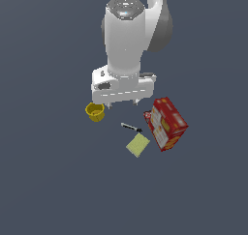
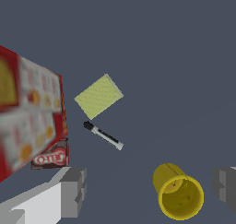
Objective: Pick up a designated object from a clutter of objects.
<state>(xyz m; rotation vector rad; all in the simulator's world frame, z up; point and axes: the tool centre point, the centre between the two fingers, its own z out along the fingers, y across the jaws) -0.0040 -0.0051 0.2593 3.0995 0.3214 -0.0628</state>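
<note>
The thin black stick [image 1: 131,128] with a pale end lies on the dark floor between the yellow cup [image 1: 95,111] and the large red printed box [image 1: 167,124]. The flat yellow-green square [image 1: 138,145] lies just beside it. In the wrist view the stick [image 2: 103,135] lies between the square [image 2: 98,96] and the cup [image 2: 179,197], with the small dark red packet [image 2: 50,157] under the box [image 2: 27,112]. My gripper [image 1: 122,103] hangs above the floor, near the cup, apart from the stick. Its fingers [image 2: 73,191] stand wide apart with nothing between them.
The robot's white arm [image 1: 127,36] rises behind the objects. The cup stands upright with its mouth toward the wrist camera. The dark grey floor [image 1: 58,181] spreads all round the cluster.
</note>
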